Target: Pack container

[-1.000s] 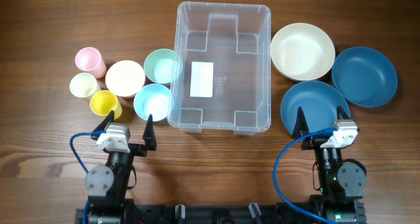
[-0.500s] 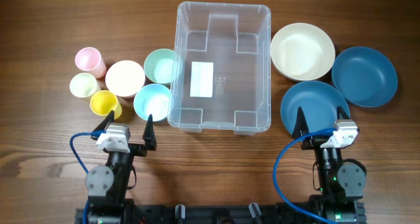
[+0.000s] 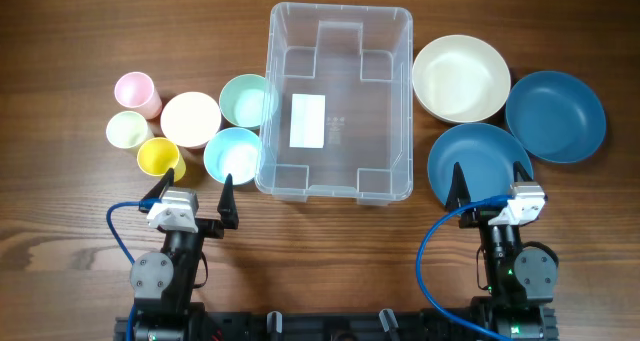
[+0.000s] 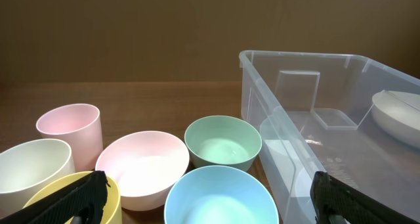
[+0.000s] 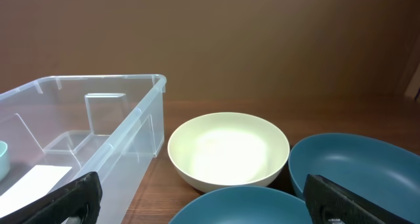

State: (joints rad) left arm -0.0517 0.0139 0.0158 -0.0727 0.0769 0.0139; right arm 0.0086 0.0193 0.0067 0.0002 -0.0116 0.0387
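Note:
The container (image 3: 350, 146), a large clear plastic bin with a white label on its floor, stands empty at the table's middle; its near wall shows in the left wrist view (image 4: 308, 145) and in the right wrist view (image 5: 98, 138). My left gripper (image 3: 193, 186) hangs open just in front of the light blue bowl (image 3: 232, 155) and yellow cup (image 3: 159, 157), with nothing between its fingers (image 4: 72, 201). Over the near rim of a dark blue bowl (image 3: 479, 164), my right gripper (image 3: 490, 181) also stands open and empty, its fingers (image 5: 59, 201) wide apart.
Left of the bin sit a green bowl (image 3: 246, 101), a pink bowl (image 3: 190, 119), a pink cup (image 3: 136, 93) and a cream cup (image 3: 127, 130). To its right are a cream bowl (image 3: 461, 78) and a second dark blue bowl (image 3: 555, 116).

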